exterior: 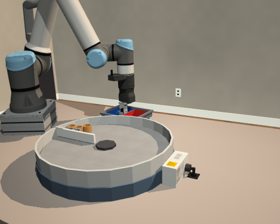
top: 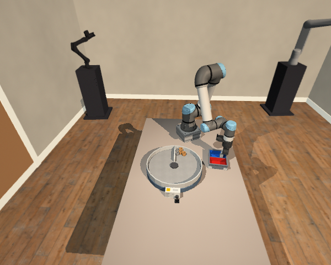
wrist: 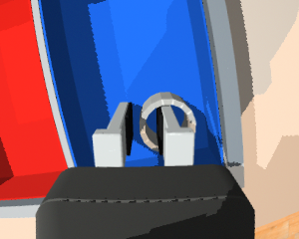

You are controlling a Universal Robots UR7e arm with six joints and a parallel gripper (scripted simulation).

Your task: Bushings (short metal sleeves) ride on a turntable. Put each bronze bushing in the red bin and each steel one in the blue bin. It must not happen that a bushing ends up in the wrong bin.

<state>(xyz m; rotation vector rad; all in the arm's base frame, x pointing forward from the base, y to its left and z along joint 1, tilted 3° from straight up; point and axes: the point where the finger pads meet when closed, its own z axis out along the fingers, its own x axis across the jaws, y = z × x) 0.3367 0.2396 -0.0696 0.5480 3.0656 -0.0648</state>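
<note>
A long beige worktop is carrying the round turntable at its middle, the turntable's small white control box at the near rim, the two-part bin tray beside it, and the arm's grey base block behind.

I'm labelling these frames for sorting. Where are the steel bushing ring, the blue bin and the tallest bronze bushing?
Steel bushing ring (wrist: 177, 103): wrist view, its upper rim.
Blue bin (wrist: 144, 34): wrist view, its inner floor.
Tallest bronze bushing (exterior: 87, 128): exterior view, its outer side wall.
</note>
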